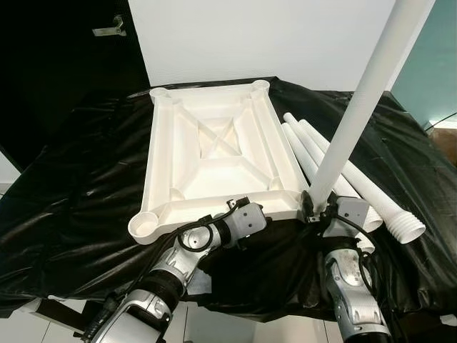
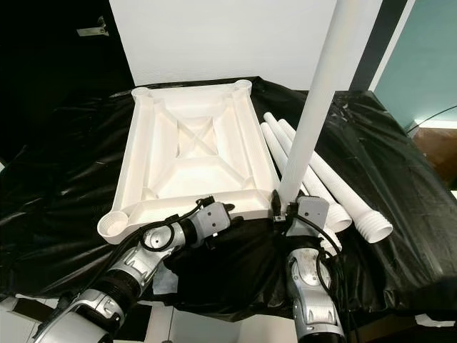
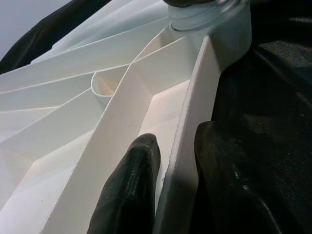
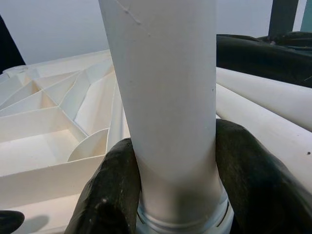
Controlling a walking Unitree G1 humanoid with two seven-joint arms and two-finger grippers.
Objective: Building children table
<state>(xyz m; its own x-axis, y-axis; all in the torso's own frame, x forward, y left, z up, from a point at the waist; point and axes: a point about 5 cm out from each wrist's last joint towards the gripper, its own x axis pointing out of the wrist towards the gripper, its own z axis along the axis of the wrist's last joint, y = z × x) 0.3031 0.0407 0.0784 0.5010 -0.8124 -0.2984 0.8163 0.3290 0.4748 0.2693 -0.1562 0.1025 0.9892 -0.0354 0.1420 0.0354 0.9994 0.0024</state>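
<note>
A white plastic tabletop [image 1: 214, 153] lies upside down on the black-covered table, its ribbed underside up and round leg sockets at the corners. My left gripper [image 1: 246, 209] is shut on the tabletop's near rim [image 3: 187, 161], one finger [image 3: 134, 190] inside the rim and one outside. My right gripper [image 1: 314, 209] is shut on a long white table leg [image 1: 357, 107], holding it nearly upright with its lower end in the near right corner socket. The fingers [image 4: 109, 190] clamp the leg [image 4: 165, 97] just above its ribbed end.
Three more white legs [image 1: 343, 179] lie side by side on the black sheet [image 1: 78, 186] right of the tabletop. A white wall [image 1: 257, 36] stands behind the table. The near left corner socket [image 1: 145, 226] is open.
</note>
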